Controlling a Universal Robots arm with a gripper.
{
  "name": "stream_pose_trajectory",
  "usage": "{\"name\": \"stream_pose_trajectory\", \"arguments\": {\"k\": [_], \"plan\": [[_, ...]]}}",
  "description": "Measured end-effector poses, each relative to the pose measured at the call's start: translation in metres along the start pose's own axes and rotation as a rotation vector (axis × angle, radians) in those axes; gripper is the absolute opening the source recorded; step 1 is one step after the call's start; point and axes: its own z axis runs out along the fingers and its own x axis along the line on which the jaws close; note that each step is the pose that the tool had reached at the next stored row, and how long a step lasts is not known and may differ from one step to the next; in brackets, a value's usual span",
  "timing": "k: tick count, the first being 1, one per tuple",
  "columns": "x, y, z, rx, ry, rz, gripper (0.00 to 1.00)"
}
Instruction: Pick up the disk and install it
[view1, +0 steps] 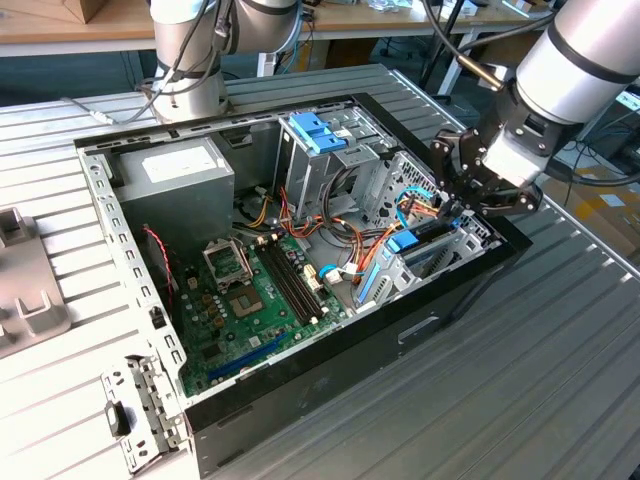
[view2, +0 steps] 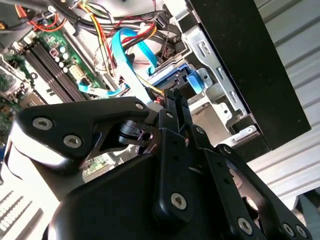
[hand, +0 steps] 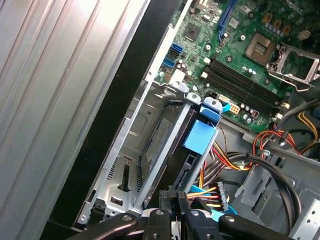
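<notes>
While the disk (view1: 418, 243) sits in its bay at the case's (view1: 400, 330) front corner, the tool (view1: 452, 207) hangs just above. Fingers look pinched together, gripping nothing. Probably positioned for pressing the disk home.

A ribbed grey metal table (view1: 560, 340) fronts wooden workbenches (view1: 60, 25) behind.

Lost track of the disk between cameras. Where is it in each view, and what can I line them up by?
Exterior view: the disk sits in the drive bay at the exterior view's right, beside the claw.
First wrist view: on edge in the bay, between black case wall and motherboard.
Second wrist view: just beyond the claw, near the blue cable.
Shared landmark: the green motherboard.
</notes>
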Motion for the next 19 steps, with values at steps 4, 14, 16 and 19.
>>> {"name": "stream_pose_trajectory", "arguments": {"k": [4,14,16,19], "plan": [[0.0001,0.0001,0.0004,0.0060,0.0060,0.057,0.17],[-0.0010,0.0025,0.0012,0.0152,0.0148,0.141,0.17],[-0.0010,0.0026,0.0014,0.0173,0.0169,0.161,0.17],[-0.0009,0.0026,0.0019,0.0206,0.0200,0.191,0.17]]}}
